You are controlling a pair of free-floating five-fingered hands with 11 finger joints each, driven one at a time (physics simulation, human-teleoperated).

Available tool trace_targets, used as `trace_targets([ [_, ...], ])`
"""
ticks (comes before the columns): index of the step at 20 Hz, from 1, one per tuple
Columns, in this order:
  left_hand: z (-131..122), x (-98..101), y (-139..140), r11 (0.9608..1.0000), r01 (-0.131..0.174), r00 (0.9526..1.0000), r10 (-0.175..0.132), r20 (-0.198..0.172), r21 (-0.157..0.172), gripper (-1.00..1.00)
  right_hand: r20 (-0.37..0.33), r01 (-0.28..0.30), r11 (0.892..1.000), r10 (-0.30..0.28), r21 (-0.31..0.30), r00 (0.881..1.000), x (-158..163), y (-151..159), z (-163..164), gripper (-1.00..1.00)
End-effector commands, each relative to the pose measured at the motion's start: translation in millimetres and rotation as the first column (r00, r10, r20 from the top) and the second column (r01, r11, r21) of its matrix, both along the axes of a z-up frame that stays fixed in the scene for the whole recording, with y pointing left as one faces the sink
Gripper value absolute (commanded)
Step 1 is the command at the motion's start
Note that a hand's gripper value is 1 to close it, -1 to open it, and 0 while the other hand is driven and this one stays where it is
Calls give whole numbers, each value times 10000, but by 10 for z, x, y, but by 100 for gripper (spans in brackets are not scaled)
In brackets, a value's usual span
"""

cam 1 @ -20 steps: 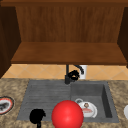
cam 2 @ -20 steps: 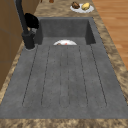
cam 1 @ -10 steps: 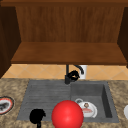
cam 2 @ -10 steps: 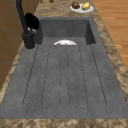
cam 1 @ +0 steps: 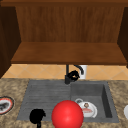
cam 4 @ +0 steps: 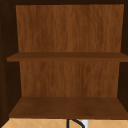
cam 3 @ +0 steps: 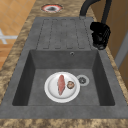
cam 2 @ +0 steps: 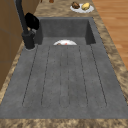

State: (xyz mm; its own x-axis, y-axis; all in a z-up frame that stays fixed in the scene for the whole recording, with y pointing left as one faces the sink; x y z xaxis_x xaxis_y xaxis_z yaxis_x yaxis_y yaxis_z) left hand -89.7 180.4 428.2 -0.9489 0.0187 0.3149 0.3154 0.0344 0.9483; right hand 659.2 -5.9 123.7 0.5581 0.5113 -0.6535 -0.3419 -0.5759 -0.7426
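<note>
My right hand (cam 1: 73,75) is at the black faucet (cam 1: 67,75), just right of its post and under the curved spout, with its fingers curled round the handle there. It also shows beside the faucet post (cam 2: 23,22) as a dark hand (cam 2: 32,21), and over the faucet base as a hand (cam 3: 100,35). My left hand (cam 1: 37,116) hangs low at the front left, next to a red ball (cam 1: 67,114). A white plate (cam 3: 62,87) with a piece of meat and a small round food lies in the sink basin (cam 3: 100,82).
A red-rimmed plate (cam 1: 5,105) sits on the left counter, and a plate with food (cam 2: 81,7) on the right counter. A white upright strip stands behind the faucet. The ridged drainboard (cam 2: 65,75) lies left of the basin. Wooden cabinet shelves (cam 4: 67,107) hang above.
</note>
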Motion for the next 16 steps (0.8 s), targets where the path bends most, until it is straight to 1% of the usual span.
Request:
trace_targets([
  [1,0,0,0,10000,0,10000,0,0,0,0,-186,3,9991,5,425,9998,17,308,0,100],
  [3,0,0,0,10000,0,10000,0,0,0,0,-121,33,9992,-28,387,9999,0,314,-3,100],
  [6,0,0,0,10000,0,10000,0,0,0,0,118,129,9998,-131,173,9998,-54,318,-54,100],
  [7,0,0,0,10000,0,10000,0,0,0,0,313,326,9994,-324,-67,9990,-116,288,-17,100],
  [8,0,0,0,10000,0,10000,0,0,0,0,950,322,9986,-281,-413,9951,-128,174,-7,100],
  [9,0,0,0,10000,0,10000,0,0,0,0,954,242,9989,-202,-411,9952,-82,119,-17,100],
  [10,0,0,0,10000,0,10000,0,0,0,0,992,238,9990,-201,-370,9949,-86,67,-14,-100],
  [11,0,0,0,10000,0,10000,0,0,0,0,1111,812,9967,-808,4,9905,-91,0,15,-100],
  [12,0,0,0,10000,0,10000,0,0,0,0,849,961,9952,-971,168,9916,-50,-45,35,-100],
  [13,0,0,0,10000,0,10000,0,0,0,0,564,1091,9925,-1122,551,9921,-60,-107,124,-100],
  [14,0,0,0,10000,0,10000,0,0,0,0,446,1128,9902,-1168,828,9922,-66,-101,182,-100],
  [15,0,0,0,10000,0,10000,0,0,0,0,248,1115,9889,-1145,978,9931,-69,-123,223,-100],
  [16,0,0,0,10000,0,10000,0,0,0,0,-56,1028,9882,-1028,1133,9947,-72,-142,252,-100],
])
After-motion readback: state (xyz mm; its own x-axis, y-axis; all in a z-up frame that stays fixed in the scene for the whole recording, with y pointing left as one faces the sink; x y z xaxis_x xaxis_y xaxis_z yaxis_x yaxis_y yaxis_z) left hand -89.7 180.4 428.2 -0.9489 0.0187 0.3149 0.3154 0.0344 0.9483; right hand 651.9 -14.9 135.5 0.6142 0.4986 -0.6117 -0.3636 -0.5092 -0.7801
